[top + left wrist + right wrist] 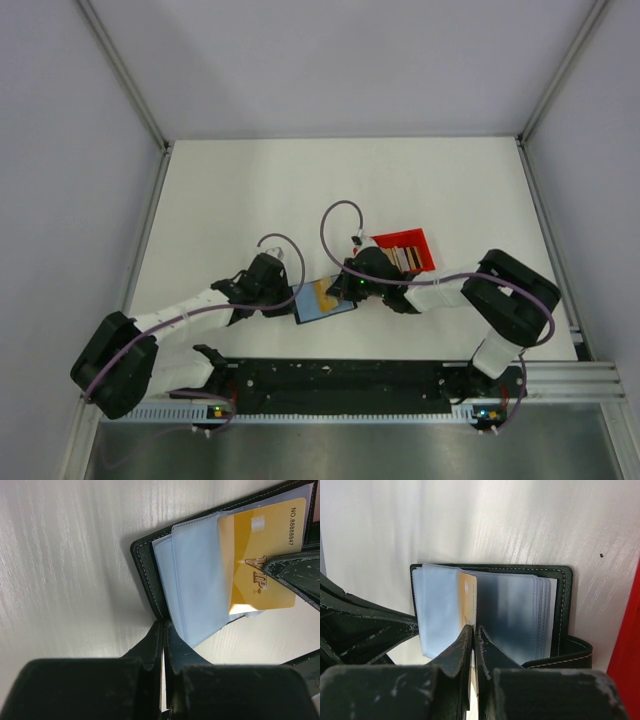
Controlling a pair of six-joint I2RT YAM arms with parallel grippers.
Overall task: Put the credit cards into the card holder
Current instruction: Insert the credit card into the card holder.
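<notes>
Right wrist view: right jaws clench the gold VIP card (468, 596), aimed lengthwise straight ahead into the card holder (565, 600), itself pinched by left jaws.

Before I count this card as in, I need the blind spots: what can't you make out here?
How many cards lie in the red tray: top view, too small.
The gold card, its lower end: right wrist view, the right hand covers it.
Which layer of the wallet the left hand pinches: left wrist view, the hand itself hides the contact.
</notes>
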